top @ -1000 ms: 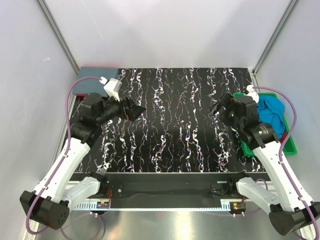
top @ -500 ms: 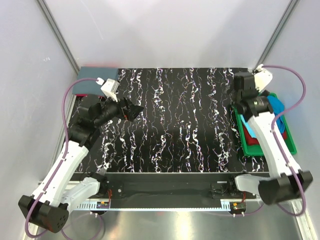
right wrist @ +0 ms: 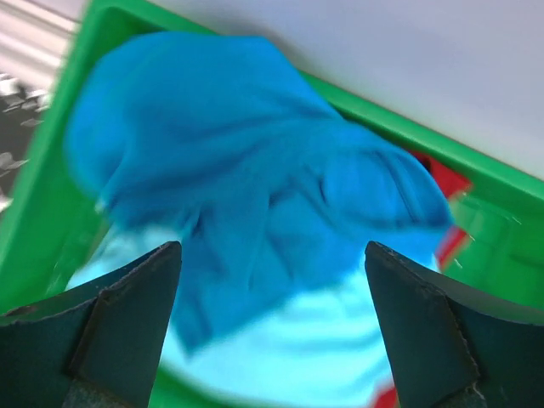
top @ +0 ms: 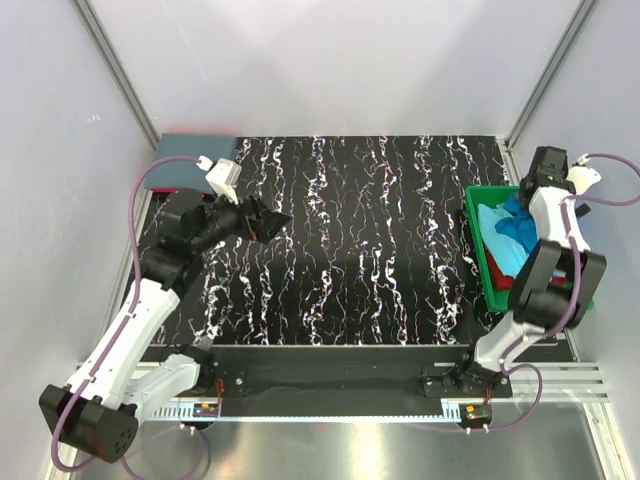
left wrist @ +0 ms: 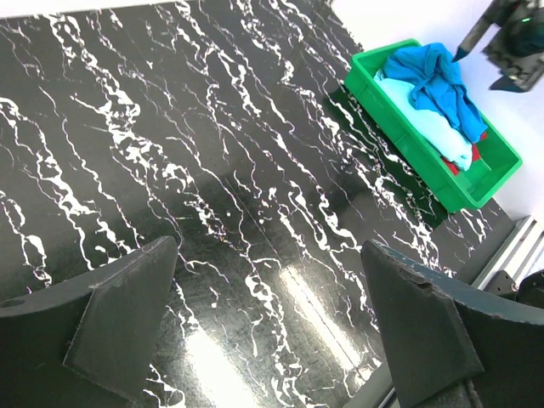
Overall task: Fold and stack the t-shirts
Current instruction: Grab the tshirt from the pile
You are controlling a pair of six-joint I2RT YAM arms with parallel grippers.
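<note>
**Green tray [top: 476,245] full, both arms empty-handed**

Well to the left of the green tray, the left gripper [left wrist: 270,255] hung over the black marbled table [top: 350,260], jaws spread wide and holding nothing. Inside the tray a turquoise-blue t-shirt [right wrist: 255,178] lay crumpled on a light aqua t-shirt [right wrist: 331,340], with a red t-shirt [right wrist: 444,183] showing beneath. The right gripper [right wrist: 272,255] hovered just above them, jaws wide and empty. Farthest from the tray, at the back left corner, lay a slate grey-blue t-shirt [top: 190,150].
</note>
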